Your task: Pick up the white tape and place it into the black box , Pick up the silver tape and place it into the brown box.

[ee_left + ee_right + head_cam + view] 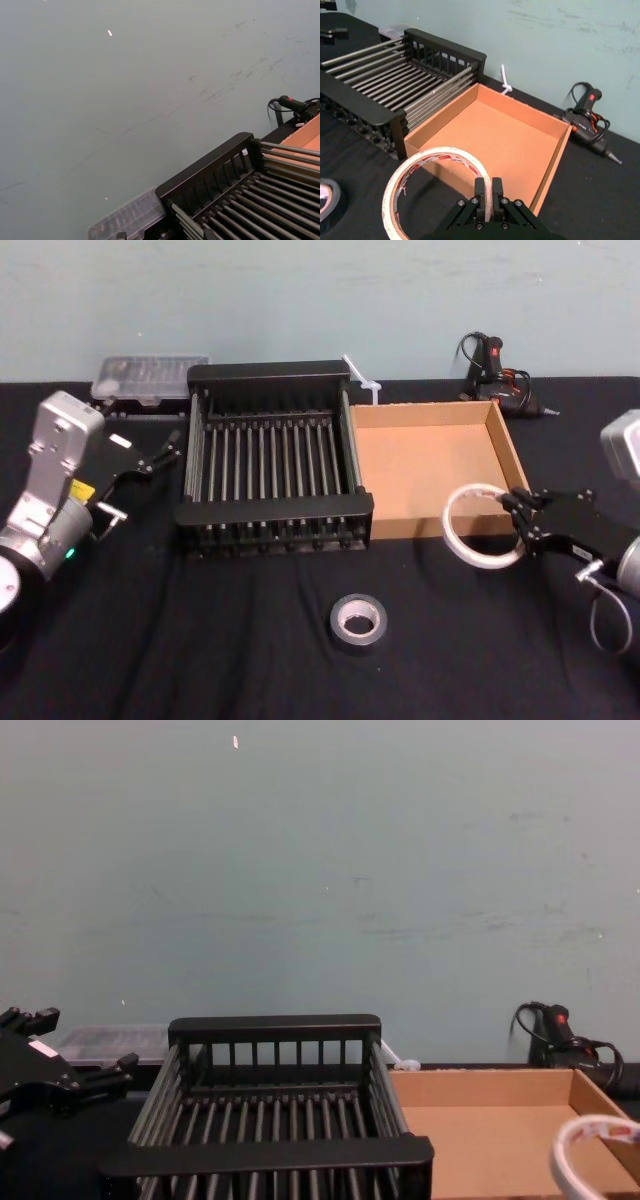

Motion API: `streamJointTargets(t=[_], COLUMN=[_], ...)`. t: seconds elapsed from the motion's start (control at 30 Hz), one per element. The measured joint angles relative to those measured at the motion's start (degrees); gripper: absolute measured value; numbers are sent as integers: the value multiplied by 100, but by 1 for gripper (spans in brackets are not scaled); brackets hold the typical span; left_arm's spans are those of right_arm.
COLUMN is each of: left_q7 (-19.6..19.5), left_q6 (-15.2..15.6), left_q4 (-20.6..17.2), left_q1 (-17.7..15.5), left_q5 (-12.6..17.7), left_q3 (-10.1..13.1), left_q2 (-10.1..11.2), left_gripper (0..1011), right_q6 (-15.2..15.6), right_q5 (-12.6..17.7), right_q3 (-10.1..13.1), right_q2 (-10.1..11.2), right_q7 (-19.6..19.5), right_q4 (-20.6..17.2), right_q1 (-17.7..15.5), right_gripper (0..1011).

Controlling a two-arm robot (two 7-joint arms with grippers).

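My right gripper is shut on the rim of the white tape and holds it in the air over the front right corner of the brown box. In the right wrist view the fingers pinch the white tape, whose inner core carries reddish marks, above the brown box. The silver tape lies flat on the black table in front of both boxes. The black box stands left of the brown one, touching it. My left gripper hangs open, parked left of the black box.
A clear plastic case sits left of the black box at the back left. A glue gun with its cable lies behind the brown box at the back right. A white zip tie rests between the boxes' back corners. A pale green wall closes off the back.
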Motion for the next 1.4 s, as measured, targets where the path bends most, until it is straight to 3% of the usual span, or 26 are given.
streamJointTargets(t=[0.4,0.9,1.4], left_q7=[0,0,0], left_q6=[0,0,0], left_q4=[0,0,0], left_q1=[0,0,0], left_q5=[0,0,0], left_q3=[0,0,0], left_q2=[0,0,0], left_gripper=[1001,1001,1001], right_q6=[-129,-361,-452], right_q5=[-246,-522,-670], right_q3=[-310,-914,-1325], right_q2=[-206,-765,-1127], right_q7=[91,304,477], right_q4=[360,1036,1603], right_q1=[569,1512,2183], right_gripper=[90,90,90])
